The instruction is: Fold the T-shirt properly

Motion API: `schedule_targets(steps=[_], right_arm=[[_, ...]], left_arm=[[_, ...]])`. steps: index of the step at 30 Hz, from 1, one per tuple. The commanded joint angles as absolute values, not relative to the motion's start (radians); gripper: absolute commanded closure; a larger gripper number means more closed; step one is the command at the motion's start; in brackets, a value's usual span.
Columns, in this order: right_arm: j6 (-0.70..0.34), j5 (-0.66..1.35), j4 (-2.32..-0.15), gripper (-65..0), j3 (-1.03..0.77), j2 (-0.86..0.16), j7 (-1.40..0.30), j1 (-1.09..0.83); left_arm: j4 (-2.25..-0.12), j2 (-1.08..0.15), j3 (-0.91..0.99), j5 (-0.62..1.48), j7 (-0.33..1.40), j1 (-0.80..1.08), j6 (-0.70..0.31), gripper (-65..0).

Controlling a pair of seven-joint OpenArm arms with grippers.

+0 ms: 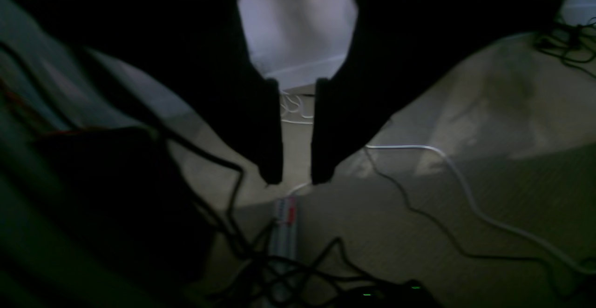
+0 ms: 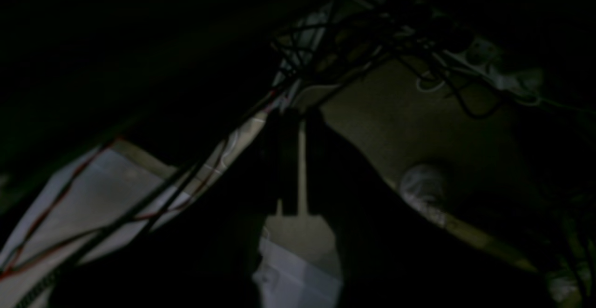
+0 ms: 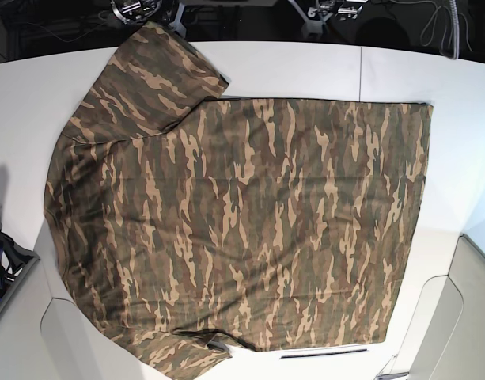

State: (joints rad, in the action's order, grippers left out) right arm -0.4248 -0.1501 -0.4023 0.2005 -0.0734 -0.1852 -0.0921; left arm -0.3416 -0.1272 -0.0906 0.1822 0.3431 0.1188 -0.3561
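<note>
The T-shirt point(image 3: 242, 229) lies spread flat over the white table point(image 3: 20, 103) in the base view, filling most of the tabletop. One sleeve sits at the near edge around 6 o'clock, slightly bunched. The body stretches across the middle, its straight hem running along the 3 o'clock side. The other sleeve reaches to the far edge at about 11 o'clock.

Both grippers show in part at the top edge of the base view, and no cloth shows in either wrist view, so both tools are apart from the shirt.

The left gripper point(image 1: 297, 177) hangs over a carpeted floor with its fingers point(image 1: 272, 131) parted by a narrow gap, nothing between them. A power strip point(image 1: 285, 219) and loose cables point(image 1: 419, 205) lie below it.

The right gripper point(image 2: 298, 208) shows only as dark shapes with a thin bright slit between them, holding nothing; the view is very dim.
</note>
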Motion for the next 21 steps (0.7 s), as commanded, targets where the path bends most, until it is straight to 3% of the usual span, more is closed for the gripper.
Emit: schedule_targets(steps=[1,9,21], right_arm=[[-0.446,-0.146,-0.419,-3.9,0.199,-0.082,-0.184,-0.107],[-0.468,-0.131,-0.571,-3.9,0.199,-0.121,-0.184,-0.207],[-0.469,-0.131,-0.598,-3.9,0.199,-0.119,-0.184,-0.217]], left_arm=[[-0.374,-0.139,-0.091,0.182,0.348,0.144,-0.363,-13.8],[-0.596,-0.186,-0.091,0.183,0.344,0.287,-0.364,-13.8],[-0.618,-0.181,-0.091,0.183,0.349,0.300,-0.364,-13.8]])
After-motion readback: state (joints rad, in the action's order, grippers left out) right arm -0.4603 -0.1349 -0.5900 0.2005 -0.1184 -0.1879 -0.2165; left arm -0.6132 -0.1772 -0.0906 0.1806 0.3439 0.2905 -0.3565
